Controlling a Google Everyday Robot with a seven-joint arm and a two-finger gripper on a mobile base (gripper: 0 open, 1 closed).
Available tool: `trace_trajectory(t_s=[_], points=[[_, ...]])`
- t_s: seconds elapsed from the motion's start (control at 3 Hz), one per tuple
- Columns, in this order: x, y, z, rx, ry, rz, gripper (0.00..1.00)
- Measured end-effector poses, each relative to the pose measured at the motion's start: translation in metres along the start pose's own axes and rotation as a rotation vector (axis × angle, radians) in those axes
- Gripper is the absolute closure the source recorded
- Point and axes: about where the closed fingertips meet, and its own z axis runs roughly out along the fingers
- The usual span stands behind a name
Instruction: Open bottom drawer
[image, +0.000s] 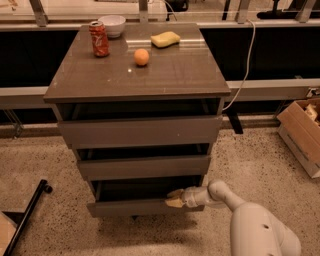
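Observation:
The bottom drawer (130, 207) is the lowest of three grey-brown drawers in the cabinet (135, 75). Its plain front panel stands a little forward of the middle drawer (142, 166), with a dark gap above it. My gripper (174, 198) comes in from the lower right on a white arm (260, 230). Its tan fingertips (175, 202) rest at the top edge of the bottom drawer's front, right of centre. The top drawer (140, 131) sits above both.
On the cabinet top stand a red soda can (98, 39), a white bowl (112, 25), an orange (141, 57) and a yellow sponge (165, 39). A cardboard box (300, 132) lies on the floor at right. A black bar (25, 217) lies at lower left. A cable (245, 65) hangs right of the cabinet.

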Motion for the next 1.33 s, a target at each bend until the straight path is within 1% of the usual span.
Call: trace_trajectory(t_s=[0.33, 0.67, 1.0, 1.33], points=[[0.001, 0.002, -0.001, 0.0, 0.001, 0.004, 0.03], [0.001, 0.002, -0.001, 0.0, 0.001, 0.005, 0.0], [0.018, 0.017, -0.007, 0.008, 0.004, 0.055, 0.0], [0.017, 0.016, -0.007, 0.008, 0.004, 0.056, 0.17]])
